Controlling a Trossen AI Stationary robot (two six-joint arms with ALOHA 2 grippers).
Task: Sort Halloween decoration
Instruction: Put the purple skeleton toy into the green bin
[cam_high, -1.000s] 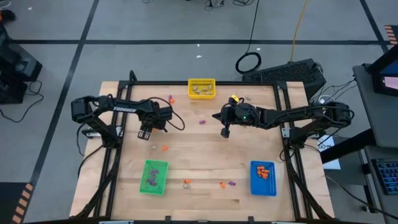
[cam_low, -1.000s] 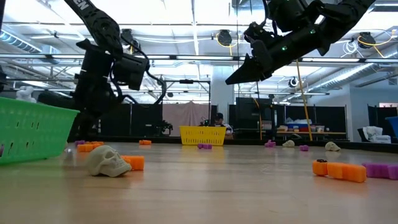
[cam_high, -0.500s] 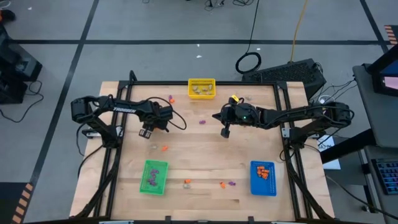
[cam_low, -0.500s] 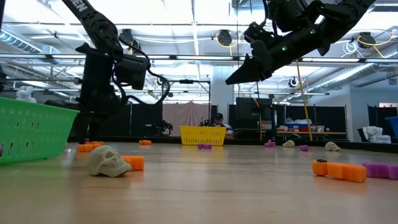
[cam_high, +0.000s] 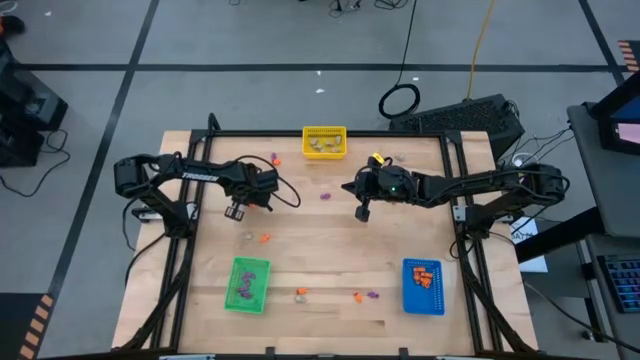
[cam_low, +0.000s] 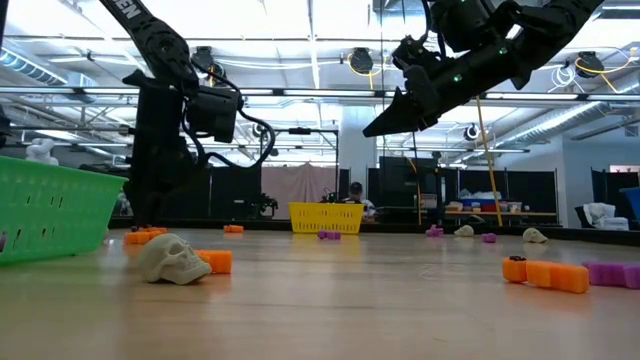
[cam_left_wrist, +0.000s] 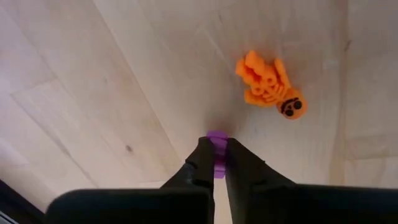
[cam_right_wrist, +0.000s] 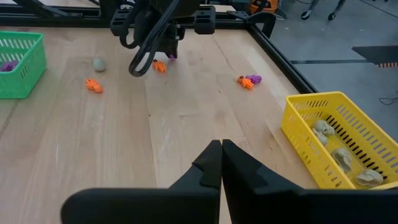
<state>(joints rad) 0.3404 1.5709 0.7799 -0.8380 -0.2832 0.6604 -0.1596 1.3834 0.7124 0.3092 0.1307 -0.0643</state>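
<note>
The left end effector (cam_left_wrist: 214, 155) is down at the surface (cam_high: 320, 250), its fingers clamped on a small purple trinket (cam_left_wrist: 216, 142) that shows between the fingertips. An orange skeleton trinket (cam_left_wrist: 270, 86) lies flat on the wood just beside that grip, not touching it. In the high view the left end effector (cam_high: 235, 211) sits over the left half of the surface, with a pale trinket (cam_high: 249, 236) and an orange trinket (cam_high: 265, 238) near it.

The right end effector (cam_right_wrist: 221, 155) hangs above the middle of the surface, fingers together and holding nothing; in the high view it (cam_high: 362, 212) points left, well apart from the left one.

Bins stand at the edges:
- yellow bin (cam_high: 324, 142), far edge, holding pale skulls (cam_right_wrist: 341, 155);
- green bin (cam_high: 247, 284), near left, holding purple pieces;
- blue bin (cam_high: 423, 287), near right, holding orange pieces.

Loose trinkets lie between the green and blue bins (cam_high: 364, 296). In the low view a pale skull (cam_low: 167, 258) rests beside an orange piece.
</note>
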